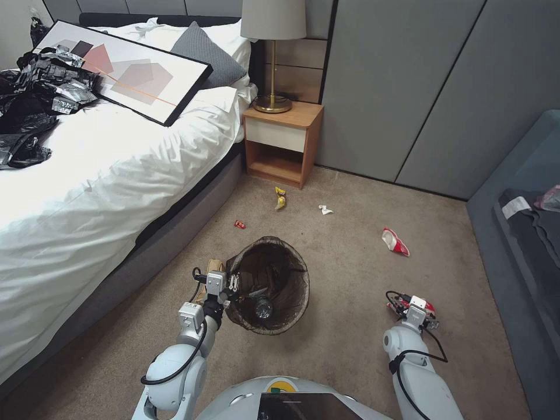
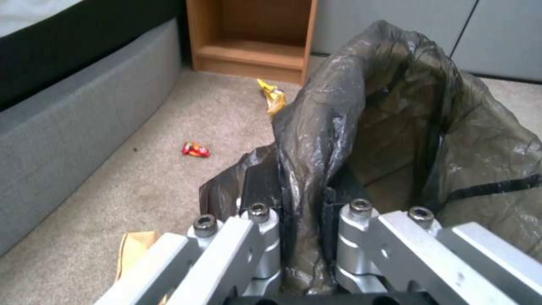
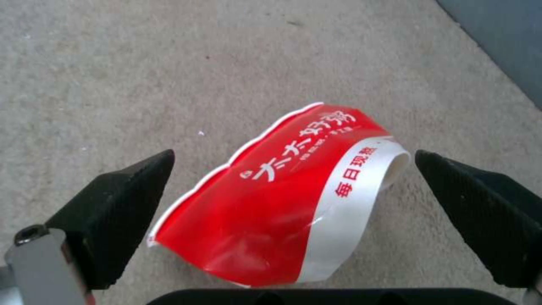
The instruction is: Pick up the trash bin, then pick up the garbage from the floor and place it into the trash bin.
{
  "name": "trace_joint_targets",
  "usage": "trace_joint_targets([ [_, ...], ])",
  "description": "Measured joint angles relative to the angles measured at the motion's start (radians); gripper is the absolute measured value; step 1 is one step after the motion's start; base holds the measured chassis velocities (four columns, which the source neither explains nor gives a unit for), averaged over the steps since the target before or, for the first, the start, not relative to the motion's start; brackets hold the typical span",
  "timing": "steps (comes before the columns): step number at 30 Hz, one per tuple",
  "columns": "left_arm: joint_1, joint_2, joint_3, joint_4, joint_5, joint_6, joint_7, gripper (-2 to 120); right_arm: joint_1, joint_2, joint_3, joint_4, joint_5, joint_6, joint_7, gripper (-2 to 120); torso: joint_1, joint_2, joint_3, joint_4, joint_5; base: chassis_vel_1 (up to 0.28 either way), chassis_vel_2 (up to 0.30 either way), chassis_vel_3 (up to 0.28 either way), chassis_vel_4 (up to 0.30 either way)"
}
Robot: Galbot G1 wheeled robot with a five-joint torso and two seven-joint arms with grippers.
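1. Bed along the left edge of the room: white wrinkled bedding over a grey upholstered base, its side running diagonally and bounding the carpet on that side. Crumpled black and silver plastic sheeting and a flat framed picture lie on top.
2. Left gripper, pinched closed on the near rim of the trash bin; in the left wrist view its fingers clamp a fold of thin, glossy dark-brown liner. A tan paper bag lies on the carpet just beside this gripper, between bin and bed.
3. Trash bin, round and open-topped, standing mid-carpet near the bed base; a small clear bottle lies inside.
4. Litter beyond the bin: a small red wrapper, a crinkled gold-yellow wrapper near the wooden nightstand, and a white scrap. All lie well apart, with open carpet between them.
5. Nightstand: box-shaped, with an open lower shelf, set against the grey panelled wall; a brass lamp stands on it.
6. Flattened red-and-white paper cup, alone on bare carpet right of the bin.
7. Right gripper, low over the carpet, jaws spread wide; in the right wrist view its black textured fingers flank a second crushed red-and-white cup without touching it.
8. Grey-blue sofa, closing the right edge.
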State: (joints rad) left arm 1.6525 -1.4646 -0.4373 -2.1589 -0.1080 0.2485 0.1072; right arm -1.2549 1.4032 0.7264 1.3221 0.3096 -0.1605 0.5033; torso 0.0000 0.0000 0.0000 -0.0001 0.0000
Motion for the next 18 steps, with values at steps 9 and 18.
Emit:
trace_joint_targets([
  [9,0.006,0.000,0.001,-0.003,0.005,-0.002,0.000,7,0.057,-0.004,0.005,-0.112,-0.002,0.021,-0.005,100,0.000,0.000,0.000,0.0002,0.0000,0.000,0.000,0.000,0.000],
  [18,0.006,0.001,-0.001,-0.004,0.006,-0.004,-0.001,7,0.067,-0.004,0.008,-0.190,-0.009,0.051,-0.012,86,0.000,0.000,0.000,0.0001,-0.0001,0.000,0.000,0.000,0.000],
])
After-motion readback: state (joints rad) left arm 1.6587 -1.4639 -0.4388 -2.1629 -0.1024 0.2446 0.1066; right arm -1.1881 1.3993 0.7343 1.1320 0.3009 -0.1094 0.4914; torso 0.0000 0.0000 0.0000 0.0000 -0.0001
